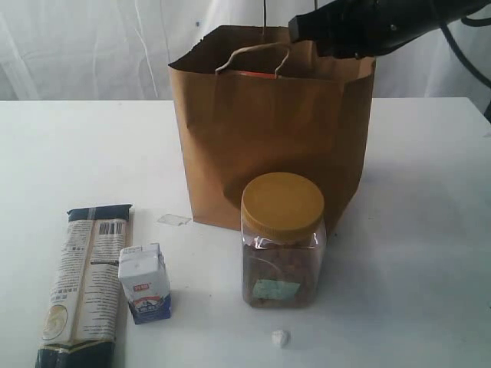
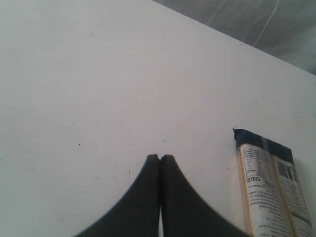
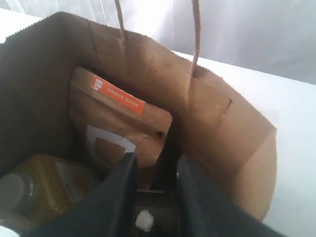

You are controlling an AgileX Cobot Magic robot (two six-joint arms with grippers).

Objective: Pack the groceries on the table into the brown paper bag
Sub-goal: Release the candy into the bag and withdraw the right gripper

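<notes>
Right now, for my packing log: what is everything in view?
table: one, white, under everything
brown paper bag: one, brown, table's back middle
pouch: one, brown-orange, in bag
bottle: one, yellow, in bag
jar: one, clear, yellow lid, before bag
pasta packet: one, dark blue, front left
carton: one, white, beside packet
wrapped pieces: two, white, one before jar, one in bag
scrap: one, clear, left of bag
left gripper: one, black, jaws shut, over bare table
right gripper: one, black, jaws open, pointing into bag
</notes>
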